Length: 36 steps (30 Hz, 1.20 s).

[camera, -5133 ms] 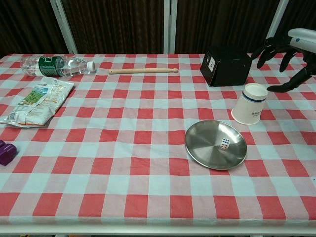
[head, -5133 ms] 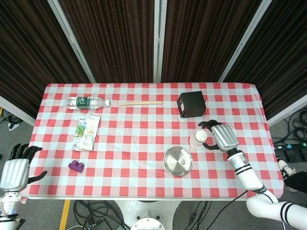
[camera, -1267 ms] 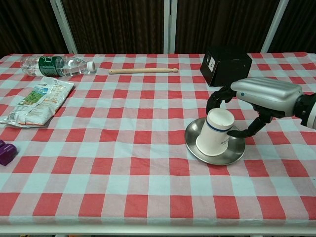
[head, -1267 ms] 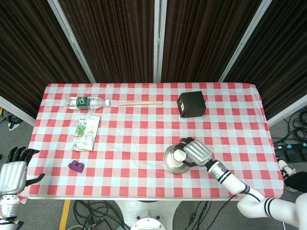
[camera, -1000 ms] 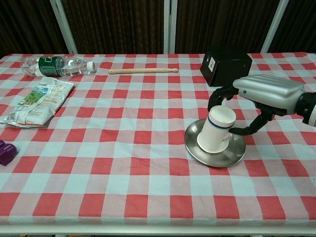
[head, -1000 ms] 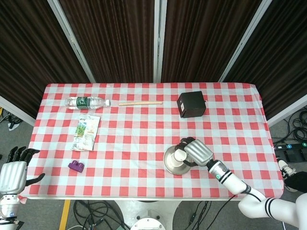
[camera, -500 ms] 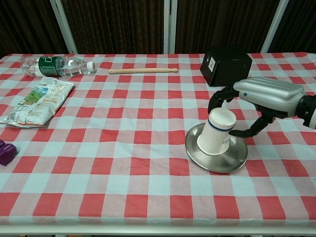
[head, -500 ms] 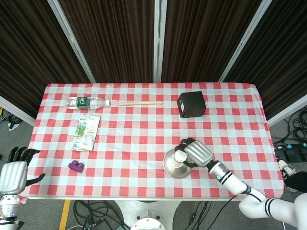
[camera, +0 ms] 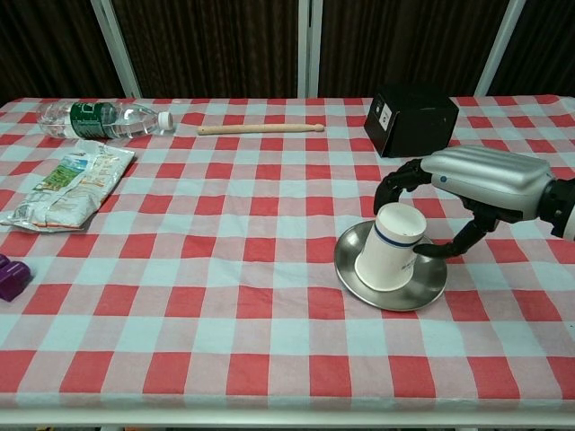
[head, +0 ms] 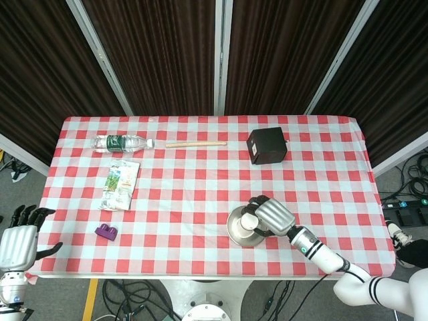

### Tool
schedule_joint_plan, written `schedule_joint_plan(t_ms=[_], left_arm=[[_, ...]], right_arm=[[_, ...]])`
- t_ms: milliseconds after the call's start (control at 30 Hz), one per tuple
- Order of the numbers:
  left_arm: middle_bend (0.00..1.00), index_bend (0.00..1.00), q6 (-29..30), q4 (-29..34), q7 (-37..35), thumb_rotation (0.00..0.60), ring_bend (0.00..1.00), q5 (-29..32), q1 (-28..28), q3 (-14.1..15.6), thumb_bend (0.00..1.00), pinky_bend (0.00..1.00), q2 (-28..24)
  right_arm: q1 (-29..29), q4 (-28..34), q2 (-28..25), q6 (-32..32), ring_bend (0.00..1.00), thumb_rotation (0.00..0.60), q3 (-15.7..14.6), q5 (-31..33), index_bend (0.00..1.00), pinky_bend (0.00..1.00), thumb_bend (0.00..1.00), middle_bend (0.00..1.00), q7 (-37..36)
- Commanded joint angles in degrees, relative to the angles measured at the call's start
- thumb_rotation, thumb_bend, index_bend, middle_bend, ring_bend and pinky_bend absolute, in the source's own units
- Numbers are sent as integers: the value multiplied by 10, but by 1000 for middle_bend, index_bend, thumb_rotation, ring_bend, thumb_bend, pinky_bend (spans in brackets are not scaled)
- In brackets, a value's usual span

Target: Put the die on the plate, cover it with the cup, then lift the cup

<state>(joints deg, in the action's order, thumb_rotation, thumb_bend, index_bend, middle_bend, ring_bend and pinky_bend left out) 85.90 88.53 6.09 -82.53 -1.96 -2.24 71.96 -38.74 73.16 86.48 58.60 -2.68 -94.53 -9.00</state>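
A white paper cup [camera: 389, 253] with a blue band stands mouth-down on the round steel plate [camera: 431, 289], leaning a little. My right hand [camera: 482, 183] grips it from the right, with fingers curled around its far side and the thumb against its side. From the head view, the cup [head: 249, 223] and the right hand [head: 275, 215] sit over the plate [head: 234, 232]. The die is hidden; I see it nowhere. My left hand [head: 18, 244] hangs off the table's front-left corner, holding nothing, fingers apart.
A black box [camera: 411, 119] stands just behind the right hand. Along the far left lie a water bottle [camera: 103, 119] and a wooden stick [camera: 260, 128]. A snack packet [camera: 67, 184] and a small purple object [camera: 11, 277] lie at the left.
Five seconds ago the cup stood mouth-down beside the plate with the die showing. Now the right hand holds it inverted over the die. In the last second cup and plate shifted slightly left.
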Motion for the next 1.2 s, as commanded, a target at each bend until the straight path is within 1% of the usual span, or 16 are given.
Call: schedule_joint_plan(t_ms=[33,133,267,333,433,567,633,767,833,1067,1133,1200], left_arm=[[236,260,0,0,0,600,125,0,0,0,68,91,0],[235,260,0,0,0,600,125,1,1,0,67,91,0],[235,260,-1,0,0,600,125,3,1,-1,68,91,0],[235,260,-2,0,0,600,125,3,0,0,68,91,1],[235,260,-3,-1,0,600,125,1,-1,-1,67,91,0],[235,260,-1,0,0,600,125,1,0,-1,68,91,0],[236,260,0,0,0,600,125,1,0,0,68,91,0],[236,260,-2,0,0,600,125,4,1,-1,68,91,1],[235,260,-2,-1,0,600,125,4,1,-1,67,91,1],[235,260,0,0,1,600,125,3,1,-1,67,91,0],[235,260,-1,0,0,600,125,4,2,0,67,91,0],[235,260,-2,-1,0,600,125,6,3,0,67,91,1]], right_arm=[[-5,-20,9,-9,210,600,17,20,492,257,277,390,-5],[-6,-17,9,-6,210,600,17,15,493,257,277,387,-5],[-2,8,-3,5,210,600,-4,-9,492,257,277,395,1],[0,14,-8,6,210,600,-8,-13,492,257,277,398,7],[-1,7,-6,-1,210,600,1,0,492,257,277,398,19],[-6,-21,8,-7,210,600,18,18,492,257,276,389,31],[-6,-19,8,-7,210,600,17,17,492,257,277,385,22],[-2,3,-3,7,210,600,-3,-9,492,257,277,393,12],[0,7,-6,11,210,600,-7,-14,493,257,277,400,14],[-10,-32,10,-13,210,600,21,24,493,257,277,385,12],[-10,-28,9,-8,210,600,19,17,494,257,277,384,8],[-9,-14,3,-1,210,600,9,2,494,257,277,389,5]])
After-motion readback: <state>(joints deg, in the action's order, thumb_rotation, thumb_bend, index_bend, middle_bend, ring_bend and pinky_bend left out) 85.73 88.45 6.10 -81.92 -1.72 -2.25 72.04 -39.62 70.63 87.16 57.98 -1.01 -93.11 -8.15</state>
